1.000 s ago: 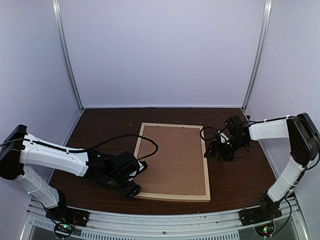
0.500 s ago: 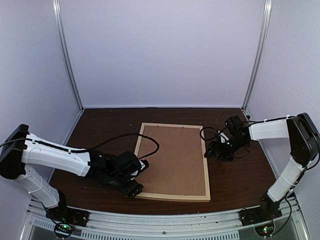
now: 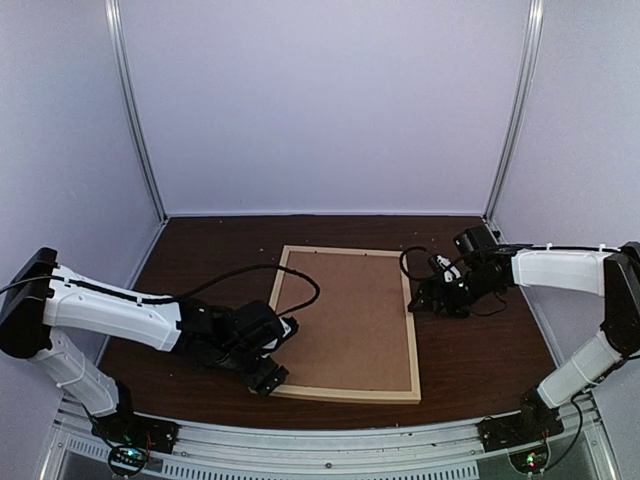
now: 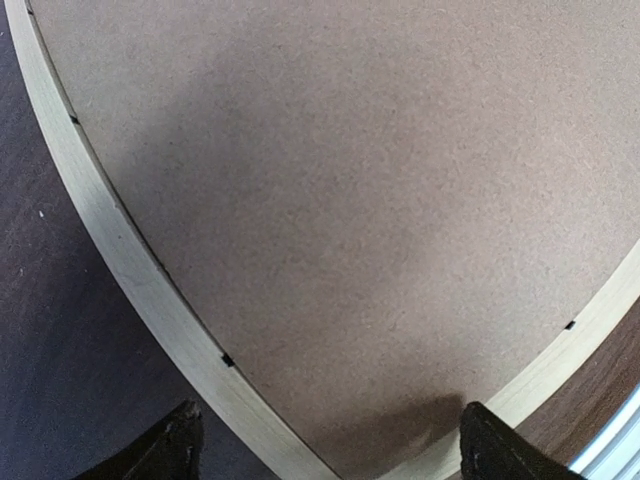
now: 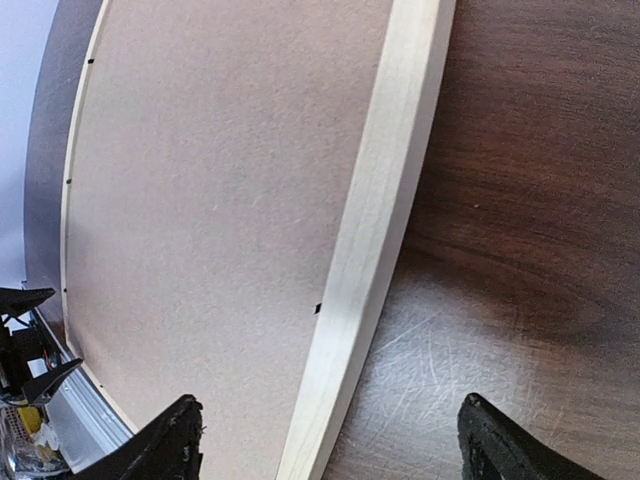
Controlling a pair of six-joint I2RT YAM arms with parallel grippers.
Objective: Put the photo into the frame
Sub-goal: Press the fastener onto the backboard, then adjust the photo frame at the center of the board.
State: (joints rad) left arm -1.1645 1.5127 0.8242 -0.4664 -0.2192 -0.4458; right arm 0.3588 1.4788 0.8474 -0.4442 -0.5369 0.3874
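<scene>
Both spread, left tool [image 4: 335, 445], right tool [image 5: 332, 440], board [image 3: 345, 310] covering frame [image 3: 345, 391]

We see two arms of one build. The left arm [image 3: 110, 315] and the right arm [image 3: 560, 270] each wear smooth white plastic shells on their long links, with matte black housings at the joints and wrists. A thin black cable [image 3: 312, 290] loops loose from the left wrist, and another black cable [image 3: 403, 265] curls beside the right one. The left gripper [image 3: 268, 378] and the right gripper [image 3: 424, 300] are black throughout, and in our wrist views their fingers [image 4: 182, 445] show as dark, blunt tips. At the near edge, each arm stands on a black base block [image 3: 130, 435] carrying a small green light [image 3: 127, 456].
</scene>
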